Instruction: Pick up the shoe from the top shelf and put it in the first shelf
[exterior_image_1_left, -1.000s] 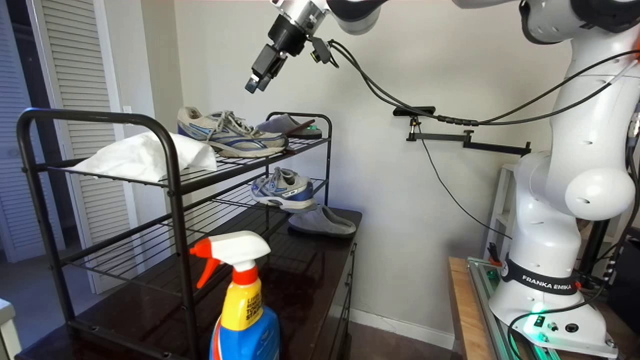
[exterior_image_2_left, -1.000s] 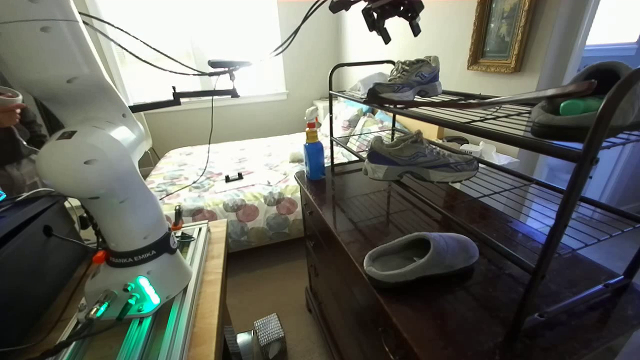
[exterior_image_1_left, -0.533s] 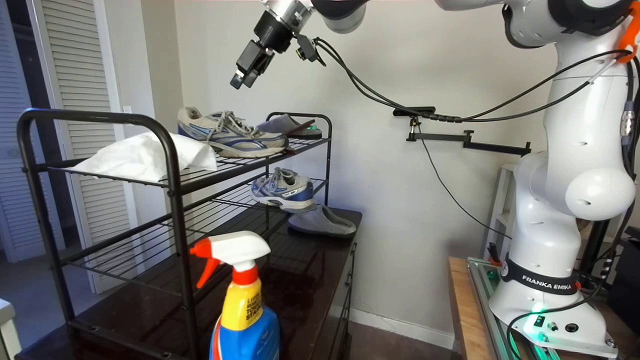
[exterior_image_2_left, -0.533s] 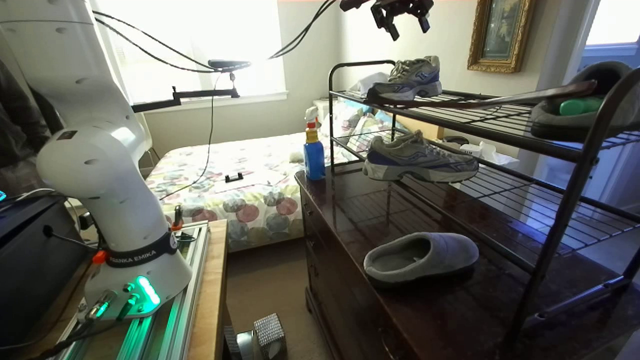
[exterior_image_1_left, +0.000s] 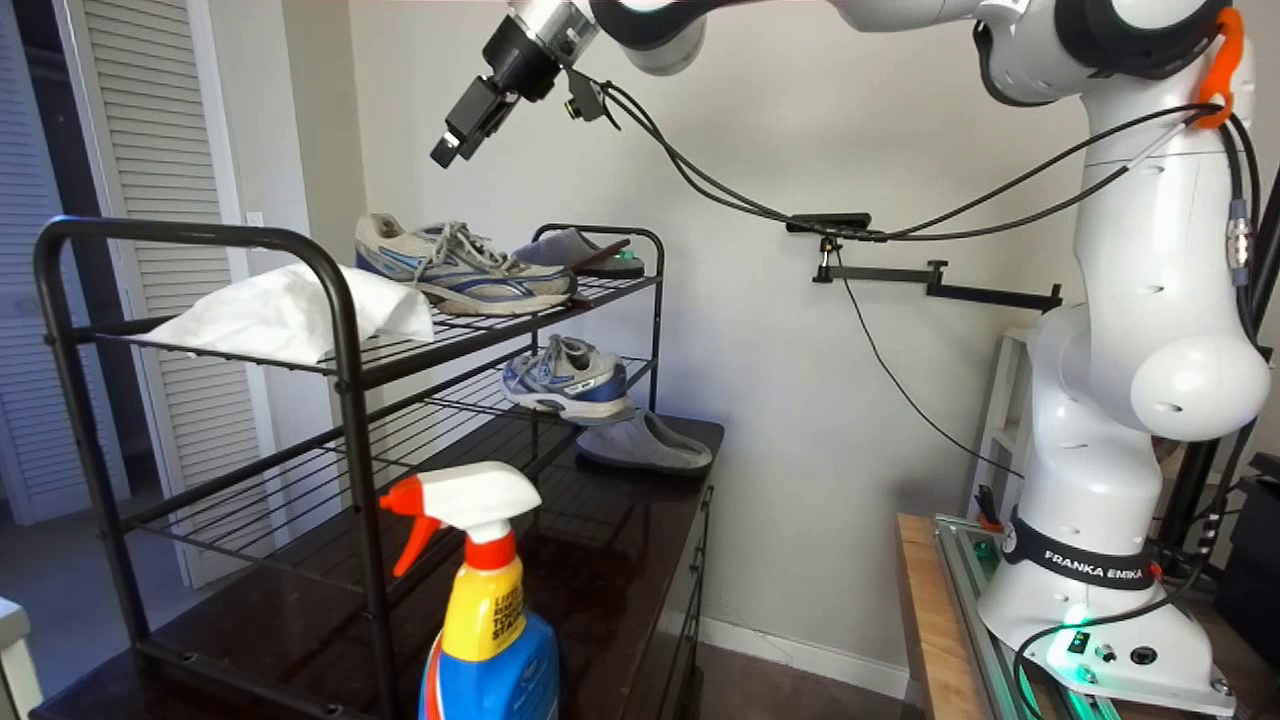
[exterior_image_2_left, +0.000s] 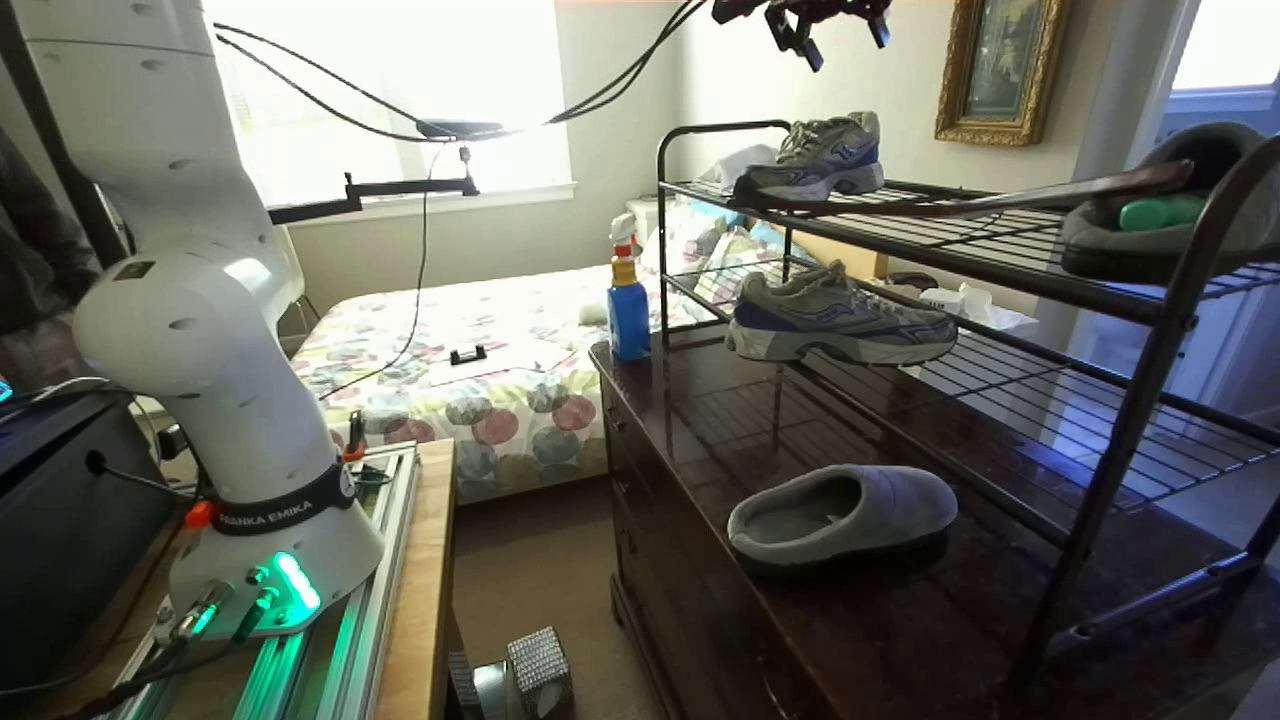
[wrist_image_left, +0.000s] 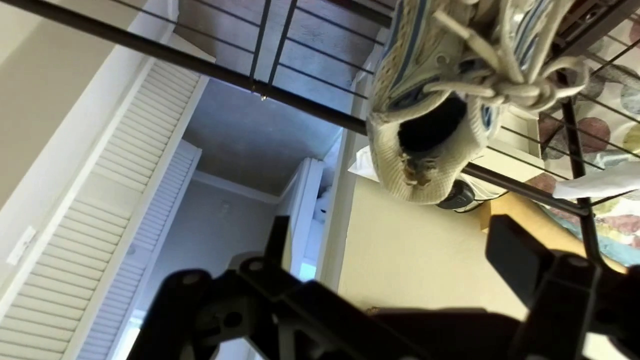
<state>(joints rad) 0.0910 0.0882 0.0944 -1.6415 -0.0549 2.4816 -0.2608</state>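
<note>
The shoe (exterior_image_1_left: 465, 268) sits upright on the top shelf (exterior_image_2_left: 1080, 285), upper left of centre in an exterior view. The hand (exterior_image_2_left: 848, 50) hangs tilted above it, not touching, its fingers (wrist_image_left: 517, 255) spread wide around nothing. In the wrist view the shoe lies upper right, above the gap between them, so a straight advance would likely miss it or bump the heel; the laces (wrist_image_left: 522, 92) could snag. A brown strip (exterior_image_2_left: 1130, 184) runs from near the toe to a slipper (exterior_image_2_left: 1095, 245) and might get dragged along. On the lower tier (exterior_image_1_left: 235, 476), presumably the goal, another sneaker (exterior_image_2_left: 840, 320) may crowd the placing. Beneath, the glossy dark counter (exterior_image_2_left: 900, 640) carries the rack (exterior_image_1_left: 357, 450), a second slipper (exterior_image_2_left: 900, 510) and a spray bottle (exterior_image_2_left: 629, 315); toward the left are a patterned bed (exterior_image_2_left: 500, 430) and a bright window (exterior_image_2_left: 470, 60).
</note>
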